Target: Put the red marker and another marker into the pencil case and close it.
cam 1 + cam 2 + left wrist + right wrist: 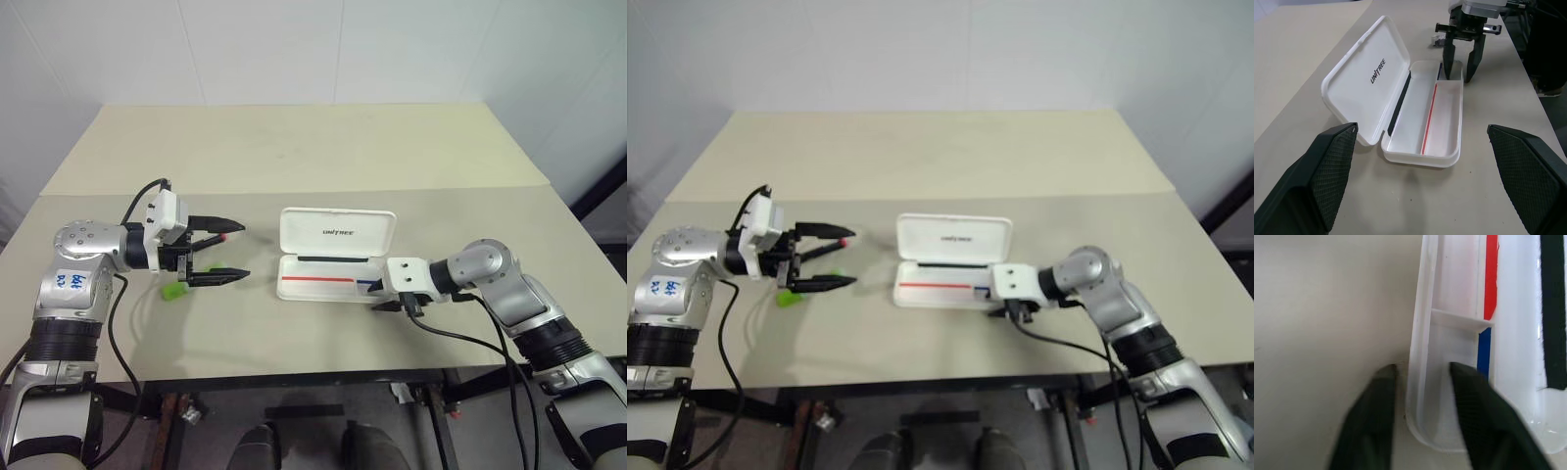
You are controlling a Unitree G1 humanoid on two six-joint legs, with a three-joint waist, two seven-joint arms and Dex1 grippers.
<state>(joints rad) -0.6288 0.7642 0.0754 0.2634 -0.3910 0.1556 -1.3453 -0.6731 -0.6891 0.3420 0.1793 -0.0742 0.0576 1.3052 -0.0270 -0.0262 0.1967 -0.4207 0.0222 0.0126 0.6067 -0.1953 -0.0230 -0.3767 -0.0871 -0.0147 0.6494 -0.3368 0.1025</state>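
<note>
A: Beige table (323, 147) standing against white walls. Right end effector (1461, 66) is sitting at the right end of the pencil case (328, 279), its two black fingers (1476, 421) parted a little and straddling the front wall of the tray, one finger outside, one inside. Nothing is sitting between them but that wall.

B: And the case itself?

A: Lying open near the middle of the table, lid tilted back with the dark lettering showing, red and blue stripes running along the tray floor, a black strip along the hinge side. No marker visible inside the tray.

B: Left side?

A: Left end effector (227, 253) is hovering above the table, well apart from the case, fingers spread wide and holding nothing. A red tip (224, 236), presumably the red marker, is peeking out just behind the upper finger. The lime-green marker (174, 290) is lying on the table just under that end effector.
</note>
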